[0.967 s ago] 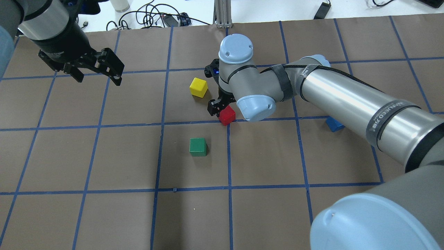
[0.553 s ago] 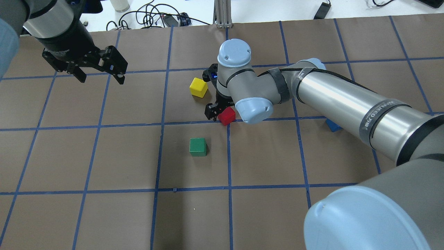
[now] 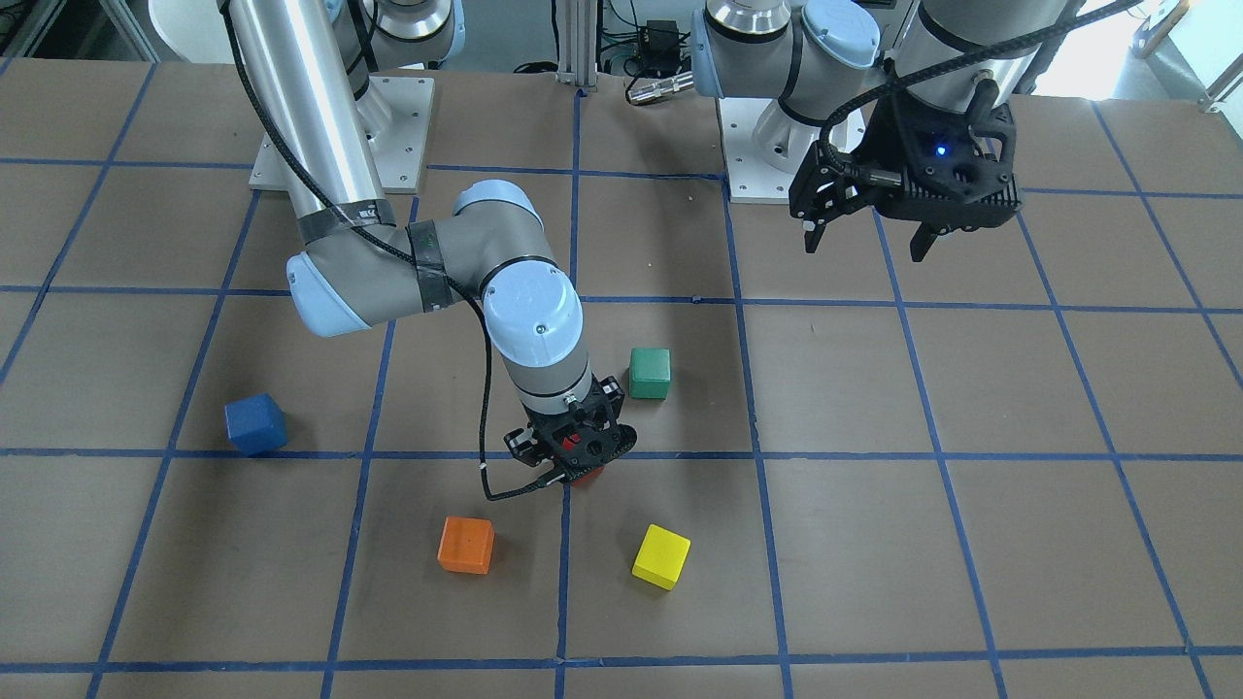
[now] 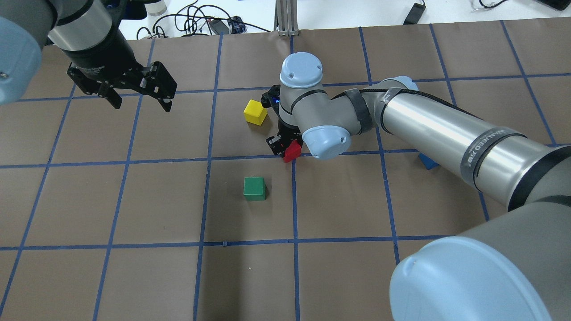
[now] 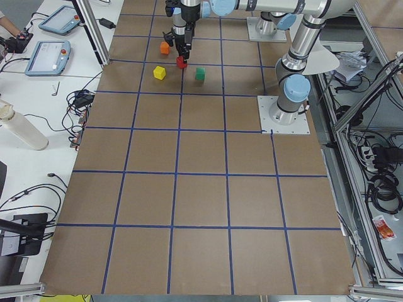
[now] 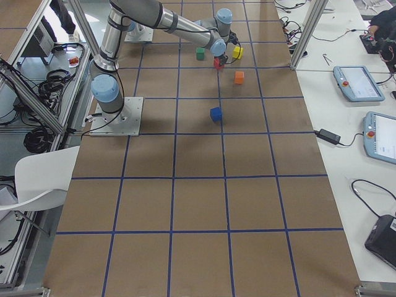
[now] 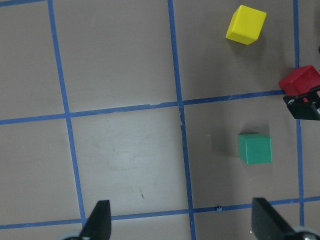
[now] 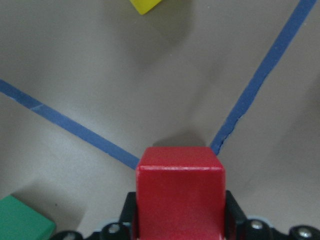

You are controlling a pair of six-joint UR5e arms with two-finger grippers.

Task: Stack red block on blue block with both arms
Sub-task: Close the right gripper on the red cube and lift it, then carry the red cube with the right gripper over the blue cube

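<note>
The red block (image 8: 180, 192) sits between the two black fingers of my right gripper (image 8: 180, 220), which is shut on it, both sides touching. In the overhead view the red block (image 4: 292, 151) is at a blue tape crossing, under the right wrist. It shows small below the right gripper (image 3: 573, 456) in the front-facing view. The blue block (image 3: 255, 424) stands alone on the table, far from the red one, and the right forearm half hides it in the overhead view (image 4: 429, 161). My left gripper (image 4: 140, 98) is open, empty and above the table's far left.
A yellow cube (image 4: 255, 112) lies just beyond the right gripper, a green cube (image 4: 254, 188) nearer the robot, and an orange cube (image 3: 465, 545) by the yellow one on the operators' side. The brown table (image 4: 134, 267) carries a blue tape grid.
My right gripper has come in around the red block and shut on it. My left gripper has moved to the right, still open.
</note>
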